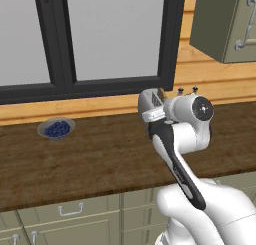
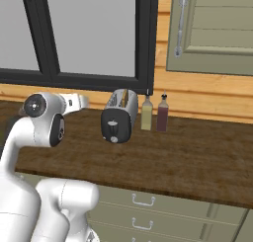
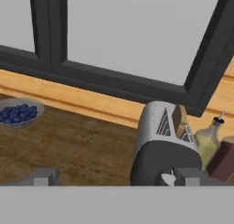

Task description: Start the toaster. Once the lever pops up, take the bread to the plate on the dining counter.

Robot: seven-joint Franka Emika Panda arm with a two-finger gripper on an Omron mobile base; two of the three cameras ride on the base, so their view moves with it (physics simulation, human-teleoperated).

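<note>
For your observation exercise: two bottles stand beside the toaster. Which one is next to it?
The pale yellow-green bottle stands right beside the toaster; the dark red bottle is on its far side.

The left base view is looking forward and down from behind the arm's left, taking in the wooden counter (image 1: 90, 159) beneath the window (image 1: 100, 39). The right base view is facing the same counter from behind the arm's right, with the toaster (image 2: 120, 115) near centre. The hand view is sitting low and close, looking across the counter at the toaster and the bowl of blueberries (image 3: 19, 112), both shared with the left base view.
</note>
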